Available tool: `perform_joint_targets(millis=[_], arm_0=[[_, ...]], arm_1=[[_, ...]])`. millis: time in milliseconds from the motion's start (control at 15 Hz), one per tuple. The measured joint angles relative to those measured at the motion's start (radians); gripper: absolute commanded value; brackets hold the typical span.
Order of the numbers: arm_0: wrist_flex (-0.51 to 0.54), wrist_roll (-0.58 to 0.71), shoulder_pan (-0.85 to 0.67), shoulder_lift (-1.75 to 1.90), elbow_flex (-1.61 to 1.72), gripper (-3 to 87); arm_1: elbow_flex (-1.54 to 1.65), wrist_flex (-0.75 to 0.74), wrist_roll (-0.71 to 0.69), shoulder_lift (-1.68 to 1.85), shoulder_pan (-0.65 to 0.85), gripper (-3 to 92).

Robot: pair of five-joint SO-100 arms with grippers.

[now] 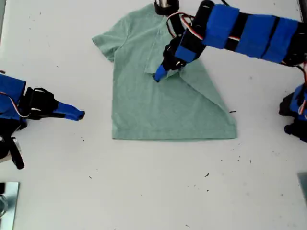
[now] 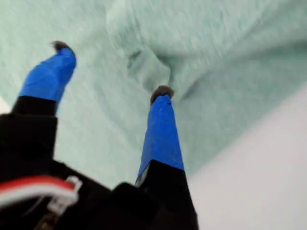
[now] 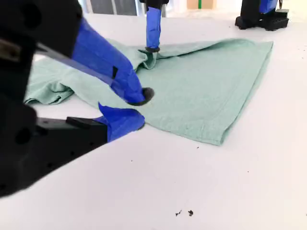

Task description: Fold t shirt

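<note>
The second gripper (image 1: pixel 79 115) waits narrowly parted over bare table (image 1: pixel 153 191) at the exterior view's left. Beyond, the t shirt (image 1: pixel 163 110) lies flat, one side folded inward, the first gripper (image 1: pixel 159 74) spread wide above that flap. Probably mid-fold: next, the other sleeve needs grasping.

- Bare white table (image 1: pixel 158 187) lies open below the t shirt (image 1: pixel 163 110) in the exterior view.
- My first gripper (image 1: pixel 159 74) and its arm block the shirt's upper part.
- My second gripper (image 1: pixel 72 113) stands off the cloth.
</note>
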Motion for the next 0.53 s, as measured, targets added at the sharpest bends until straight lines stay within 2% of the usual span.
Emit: perform_joint_targets(millis=[133,200,333,467,533], arm_0=[[0.002,-0.006,0.000,0.000,0.000,7.0],[0.011,-0.006,0.000,0.000,0.000,3.4],[0.025,-0.006,0.000,0.000,0.000,-0.1],[0.028,-0.006,-0.003,0.000,-0.003,-0.1],[0.028,-0.006,-0.003,0.000,-0.003,5.4]], arm_1=[[0.006,0.110,-0.017,0.218,0.025,24.6],[0.087,0.150,-0.015,0.374,0.055,22.9],[0.454,0.137,0.054,0.707,0.081,17.1],[0.979,-0.067,0.196,1.065,0.023,16.0],[1.258,-0.178,0.279,1.239,-0.012,14.9]])
